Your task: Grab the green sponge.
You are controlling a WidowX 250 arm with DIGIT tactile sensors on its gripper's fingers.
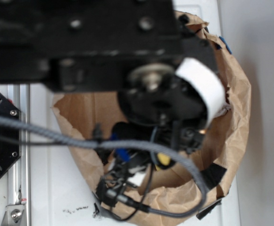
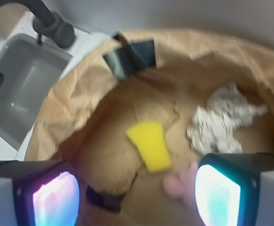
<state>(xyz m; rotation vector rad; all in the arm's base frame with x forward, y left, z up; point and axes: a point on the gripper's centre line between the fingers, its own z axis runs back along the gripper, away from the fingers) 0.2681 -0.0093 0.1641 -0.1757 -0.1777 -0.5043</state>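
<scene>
One green sponge (image 2: 149, 146), yellow in colour, is seen lying on the floor of a brown paper bag (image 2: 94, 94), long axis tilted from upper left to lower right. The gripper (image 2: 137, 197) is held above it, fingers (image 2: 56, 197) apart, nothing clamped.

In your wrist view, the yellow foam wedge sponge (image 2: 149, 145) lies inside the crumpled brown paper bag (image 2: 80, 101). The wrinkly white paper wad (image 2: 224, 118) sits to its right, the pink plush bunny (image 2: 179, 184) nearer, the grey sink basin (image 2: 21, 87) left, outside the bag.
</scene>
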